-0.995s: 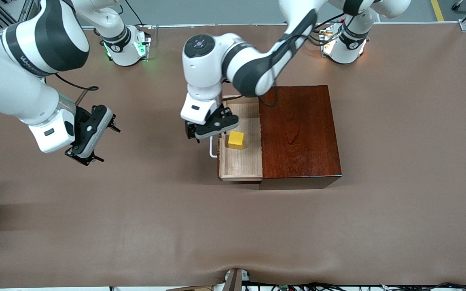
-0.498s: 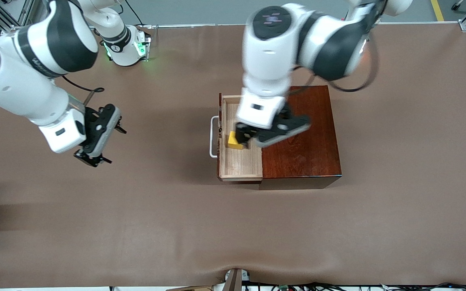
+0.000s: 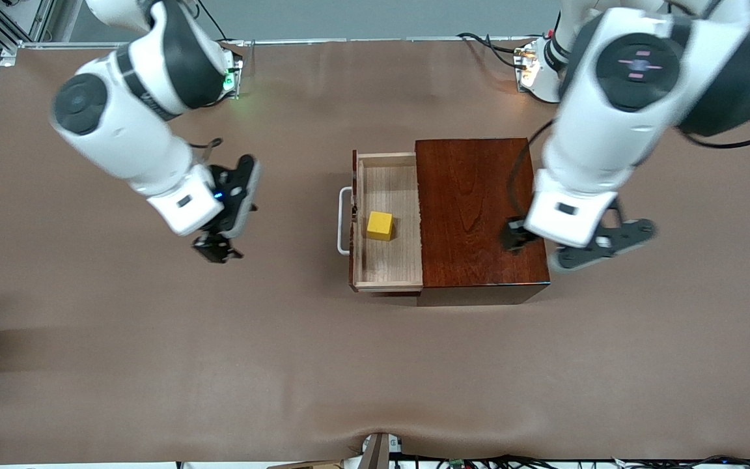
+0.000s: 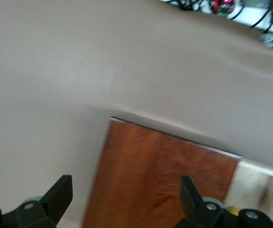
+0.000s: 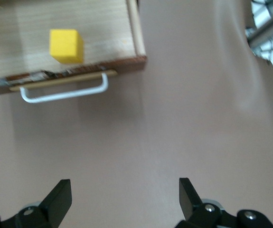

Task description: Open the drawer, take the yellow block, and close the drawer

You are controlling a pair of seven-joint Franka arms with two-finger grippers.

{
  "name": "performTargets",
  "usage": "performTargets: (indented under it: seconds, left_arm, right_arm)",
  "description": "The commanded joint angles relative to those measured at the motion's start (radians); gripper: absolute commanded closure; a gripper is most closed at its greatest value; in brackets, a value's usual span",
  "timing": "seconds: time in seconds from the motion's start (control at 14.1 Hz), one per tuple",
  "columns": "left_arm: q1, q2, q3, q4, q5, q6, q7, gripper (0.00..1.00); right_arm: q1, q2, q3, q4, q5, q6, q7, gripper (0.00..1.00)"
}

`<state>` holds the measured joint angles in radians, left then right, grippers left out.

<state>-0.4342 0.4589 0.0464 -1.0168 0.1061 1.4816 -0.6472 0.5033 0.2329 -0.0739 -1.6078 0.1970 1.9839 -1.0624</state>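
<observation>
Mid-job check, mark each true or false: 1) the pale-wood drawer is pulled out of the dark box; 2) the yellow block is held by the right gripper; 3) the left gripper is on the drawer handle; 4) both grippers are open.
1) True: the pale-wood drawer with its white U-shaped handle stands pulled out of the glossy reddish-brown wooden box.
2) False: the small yellow block lies in the drawer, untouched; the right gripper is over bare table toward the right arm's end.
3) False: the left gripper is over the box's edge at the left arm's end.
4) True: both stand open and empty.
</observation>
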Motion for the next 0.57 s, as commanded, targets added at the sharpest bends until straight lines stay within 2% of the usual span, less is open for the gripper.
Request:
performTargets:
  seconds: [0.0, 0.14, 0.36, 0.5]
  left_arm:
    - [0.080, -0.116, -0.010, -0.112, -0.016, -0.055, 0.185, 0.00]
    - [0.130, -0.213, -0.011, -0.231, -0.016, -0.049, 0.282, 0.00]
    - [0.156, -0.342, -0.011, -0.391, -0.014, -0.032, 0.329, 0.00]
    - [0.190, -0.414, -0.011, -0.481, -0.016, -0.006, 0.404, 0.00]
  right_arm:
    - [0.034, 0.078, -0.009, 0.093, 0.024, -0.004, -0.048, 0.00]
    - [0.070, 0.138, -0.009, 0.138, 0.024, -0.005, -0.071, 0.00]
    - [0.155, 0.230, -0.010, 0.206, 0.021, -0.004, -0.054, 0.00]
    - [0.211, 0.294, -0.010, 0.262, 0.022, -0.003, 0.003, 0.00]
